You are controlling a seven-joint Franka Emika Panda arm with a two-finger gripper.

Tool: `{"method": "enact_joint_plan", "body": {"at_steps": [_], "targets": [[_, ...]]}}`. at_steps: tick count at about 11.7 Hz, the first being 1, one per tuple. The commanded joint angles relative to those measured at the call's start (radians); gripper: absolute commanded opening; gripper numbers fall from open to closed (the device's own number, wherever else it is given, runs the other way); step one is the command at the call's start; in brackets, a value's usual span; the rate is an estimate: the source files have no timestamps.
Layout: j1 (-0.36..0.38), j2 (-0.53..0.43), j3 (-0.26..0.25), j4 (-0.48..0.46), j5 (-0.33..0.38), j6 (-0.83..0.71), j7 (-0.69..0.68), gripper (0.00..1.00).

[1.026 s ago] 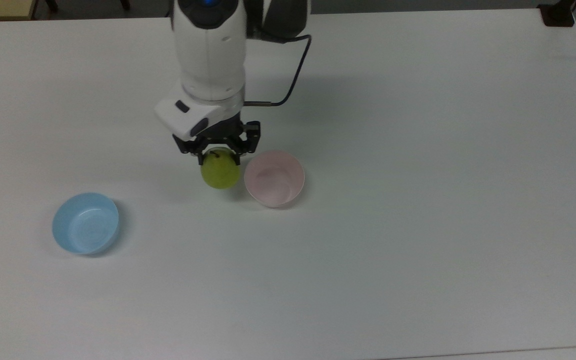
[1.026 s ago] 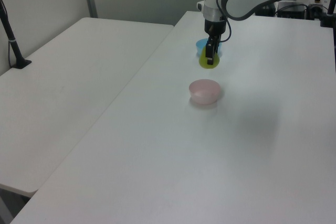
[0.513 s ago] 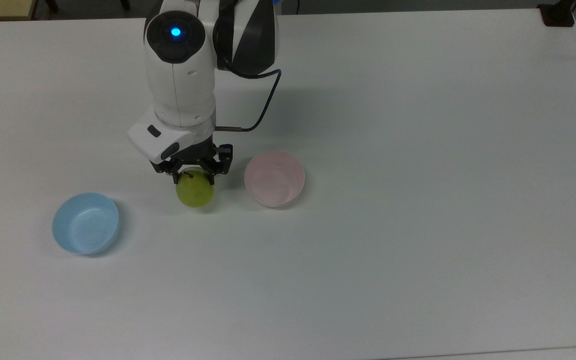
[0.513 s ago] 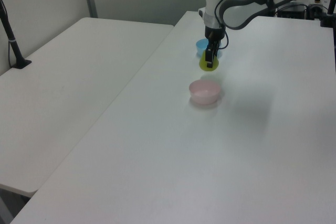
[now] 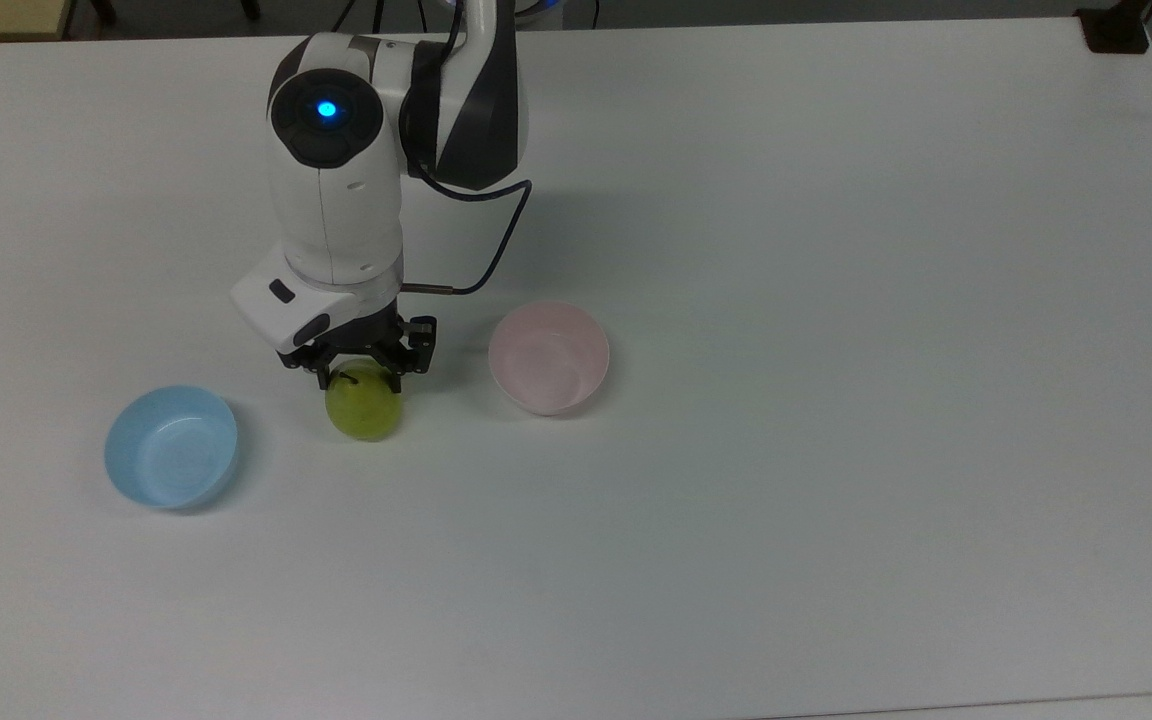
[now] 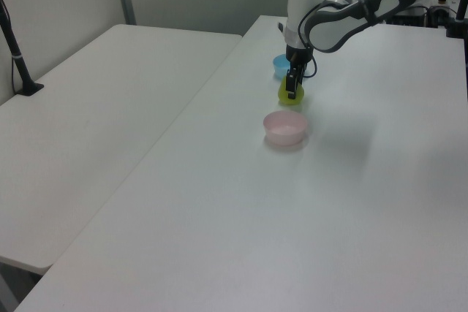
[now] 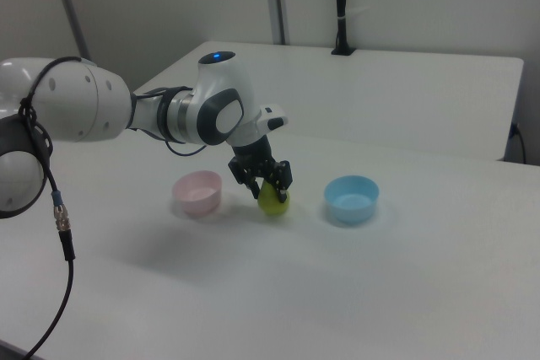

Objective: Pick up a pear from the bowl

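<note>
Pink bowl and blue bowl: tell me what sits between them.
In the top view, the pear, in the opening gripper, sits between the pink bowl and the blue bowl.

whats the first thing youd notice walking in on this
The gripper opening around a yellow-green pear, between two bowls on the white table. In the top view, the empty pale pink bowl sits to the pear's right and the light blue bowl to its left.
</note>
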Motion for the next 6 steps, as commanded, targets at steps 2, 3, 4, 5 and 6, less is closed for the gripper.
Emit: {"method": "enact_joint_plan", "body": {"at_steps": [2, 3, 4, 5, 6], "targets": [[0.002, -0.013, -0.001, 0.012, -0.018, 0.006, -0.006, 1.0], [0.004, -0.033, -0.001, 0.012, -0.018, -0.002, -0.002, 1.0], [0.005, -0.059, -0.001, 0.009, -0.016, -0.009, 0.001, 1.0], [0.008, -0.087, -0.001, 0.009, -0.016, -0.058, 0.002, 1.0], [0.011, -0.114, 0.001, 0.012, -0.016, -0.116, 0.004, 1.0]]}}
